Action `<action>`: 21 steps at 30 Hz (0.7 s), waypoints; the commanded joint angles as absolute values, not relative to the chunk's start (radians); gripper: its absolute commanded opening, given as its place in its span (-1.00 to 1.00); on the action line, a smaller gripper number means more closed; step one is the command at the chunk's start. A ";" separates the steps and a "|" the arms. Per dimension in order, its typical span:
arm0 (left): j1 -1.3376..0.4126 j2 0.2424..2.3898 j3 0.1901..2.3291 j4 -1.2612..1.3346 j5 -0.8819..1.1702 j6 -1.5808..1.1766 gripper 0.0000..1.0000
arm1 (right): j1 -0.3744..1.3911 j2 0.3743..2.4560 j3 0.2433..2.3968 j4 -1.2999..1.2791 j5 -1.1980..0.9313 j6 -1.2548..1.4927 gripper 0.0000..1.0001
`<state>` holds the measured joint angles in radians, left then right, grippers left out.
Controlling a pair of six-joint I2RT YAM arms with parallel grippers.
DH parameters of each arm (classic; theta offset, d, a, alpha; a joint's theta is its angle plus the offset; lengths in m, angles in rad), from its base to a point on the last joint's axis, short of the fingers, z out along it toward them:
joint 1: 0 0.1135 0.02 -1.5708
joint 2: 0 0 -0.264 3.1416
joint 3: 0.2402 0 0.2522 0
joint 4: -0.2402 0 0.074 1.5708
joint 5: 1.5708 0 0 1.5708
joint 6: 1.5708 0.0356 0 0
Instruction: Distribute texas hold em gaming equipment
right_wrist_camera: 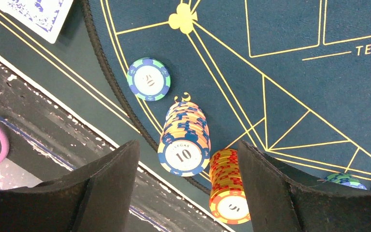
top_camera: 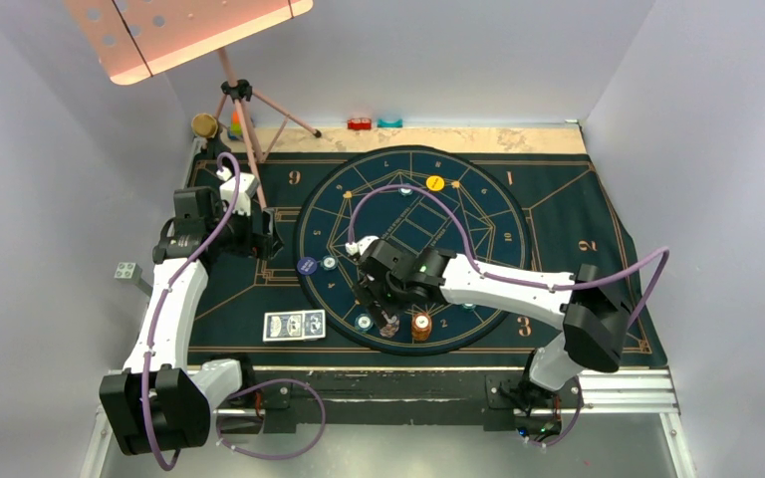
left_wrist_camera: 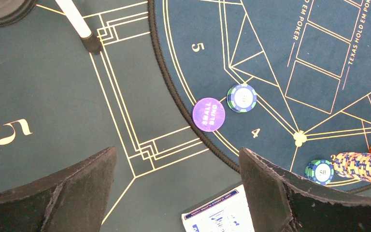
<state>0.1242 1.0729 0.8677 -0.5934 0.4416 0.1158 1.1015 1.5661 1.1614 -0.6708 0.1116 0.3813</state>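
We are hovering with right gripper point(right_wrist_camera: 187, 147) released around blue stack point(right_wrist_camera: 182, 126) and orange stack point(right_wrist_camera: 227, 186), left gripper point(left_wrist_camera: 176, 157) released, purple disc point(left_wrist_camera: 208, 114) just ahead.

The desk point(top_camera: 518, 139) is carrying a dark blue gold-lined mat point(top_camera: 568, 214), which is covering most of its surface. On the bare far strip, a red block point(top_camera: 360, 123) and a teal block point(top_camera: 390, 122) are sitting side by side. A tripod stand point(top_camera: 237, 92) is standing at the far left.

blue-backed cards point(top_camera: 294, 326) face down in a row, purple small-blind disc point(left_wrist_camera: 208, 114) flat beside a blue-green chip point(left_wrist_camera: 242, 97), tall blue-and-peach chip stack point(right_wrist_camera: 183, 140) just beside an orange stack point(right_wrist_camera: 228, 186), single 50 chip point(right_wrist_camera: 149, 79) lying flat nearby, yellow disc point(top_camera: 435, 183) well apart
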 commanded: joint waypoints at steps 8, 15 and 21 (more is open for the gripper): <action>0.134 1.055 0.881 -0.580 0.453 0.128 0.99 | 1.104 1.608 1.139 -0.605 0.052 0.353 0.54; 0.134 1.055 0.880 -0.581 0.452 0.127 0.99 | 1.106 1.613 1.126 -0.596 0.052 0.355 0.43; 0.134 1.053 0.881 -0.579 0.452 0.126 0.99 | 1.106 1.615 1.112 -0.588 0.057 0.357 0.25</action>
<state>0.1242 1.0729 0.8680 -0.5938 0.4416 0.1158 1.1015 1.6188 1.1202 -0.6121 0.0597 0.3653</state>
